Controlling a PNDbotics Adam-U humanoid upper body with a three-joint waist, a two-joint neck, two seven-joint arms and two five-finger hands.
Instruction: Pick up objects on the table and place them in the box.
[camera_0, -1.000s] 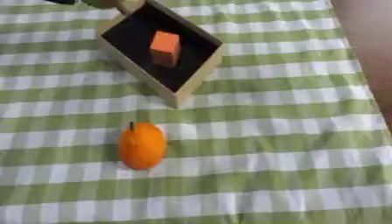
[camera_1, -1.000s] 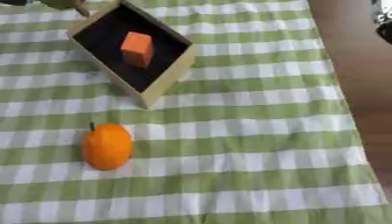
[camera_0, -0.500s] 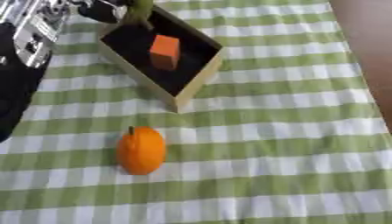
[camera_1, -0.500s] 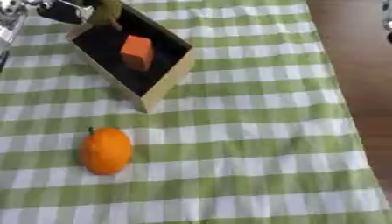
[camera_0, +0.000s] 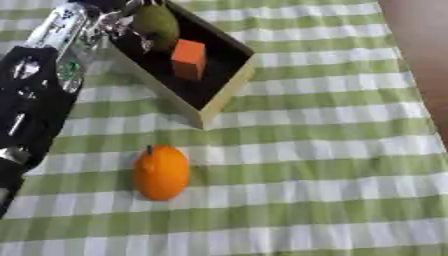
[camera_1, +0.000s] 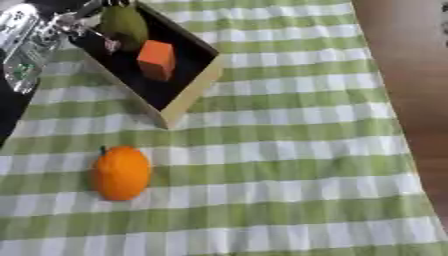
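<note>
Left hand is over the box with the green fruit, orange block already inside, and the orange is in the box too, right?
Not quite. The orange lies on the checked cloth, outside the box, as the left eye view shows. The rest holds: left hand at the box with the green fruit, orange block inside.

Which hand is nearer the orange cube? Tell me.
Left. The left hand is at the box's far corner with a green fruit, close beside the orange cube. The right hand isn't in view.

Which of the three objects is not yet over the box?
The orange fruit, lying on the checked cloth in front of the box. The orange block lies inside, and the left hand holds the green fruit above it.
</note>
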